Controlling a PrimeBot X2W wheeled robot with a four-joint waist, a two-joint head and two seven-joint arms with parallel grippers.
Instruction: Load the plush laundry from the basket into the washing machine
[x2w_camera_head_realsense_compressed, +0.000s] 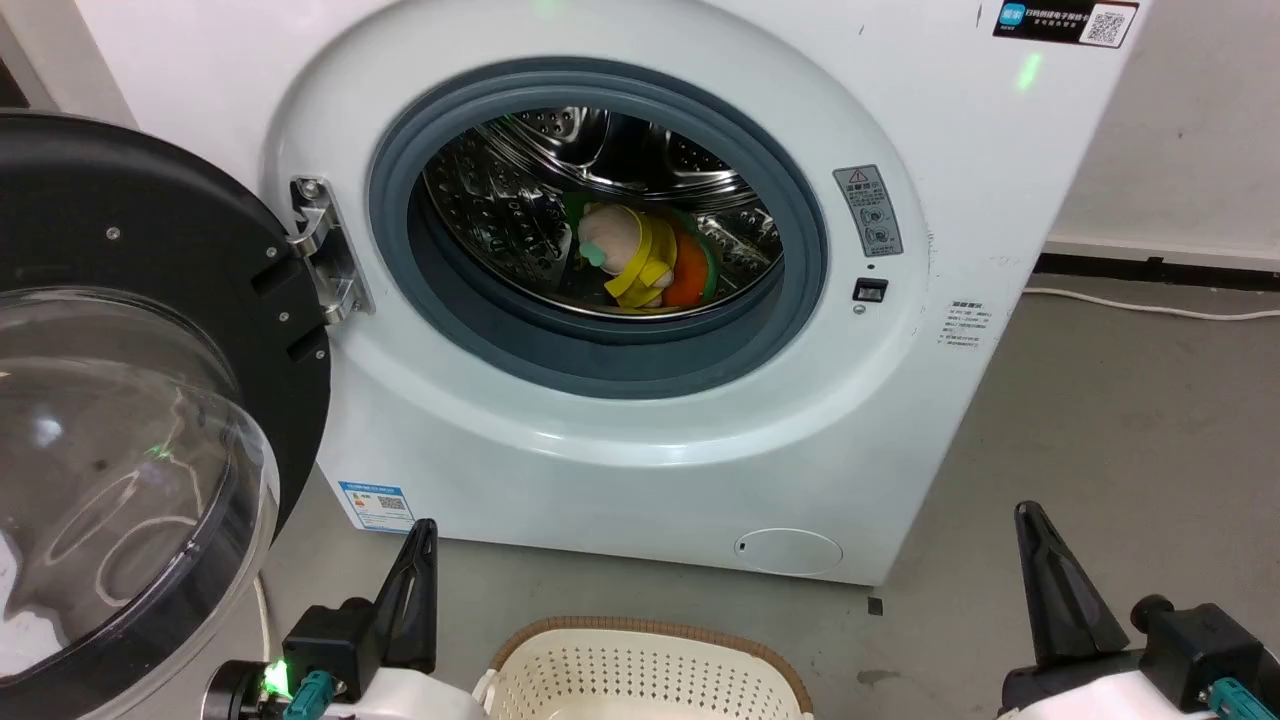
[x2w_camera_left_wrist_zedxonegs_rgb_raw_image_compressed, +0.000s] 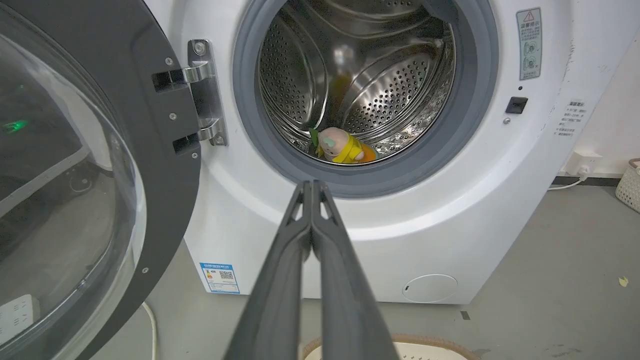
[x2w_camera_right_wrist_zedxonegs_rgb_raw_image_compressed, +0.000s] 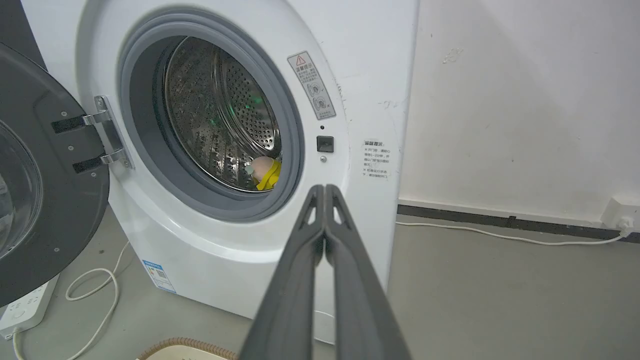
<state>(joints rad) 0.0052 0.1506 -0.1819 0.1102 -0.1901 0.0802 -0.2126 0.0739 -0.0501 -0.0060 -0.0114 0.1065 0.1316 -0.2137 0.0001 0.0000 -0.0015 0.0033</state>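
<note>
Steel drum (x2w_camera_head_realsense_compressed: 520, 200) holds the plush laundry (x2w_camera_head_realsense_compressed: 645, 262). It lies on the drum floor just behind the grey gasket (x2w_camera_head_realsense_compressed: 600, 340), peach end toward the hinge side. My read is that loading the washing machine (x2w_camera_head_realsense_compressed: 620, 470) is done.

The basket (x2w_camera_head_realsense_compressed: 650, 628) sits on the floor just in front of the machine, between the two arms. The slice in view is bare perforated plastic with no laundry in it (the rest is cut off by the frame edge, so I can't confirm). The door (x2w_camera_head_realsense_compressed: 150, 220) is swung wide open on the left. Nothing looks left to carry. Closing the door is optional, since the task doesn't ask for it.

Left gripper (x2w_camera_left_wrist_zedxonegs_rgb_raw_image_compressed: 311, 184): fingers pressed together, nothing between them, low and outside the machine, pointing at the drum opening.

Right gripper (x2w_camera_right_wrist_zedxonegs_rgb_raw_image_compressed: 325, 187): same pinch, nothing held, aimed at the machine's right front edge.

Both are well apart from the plush laundry.
</note>
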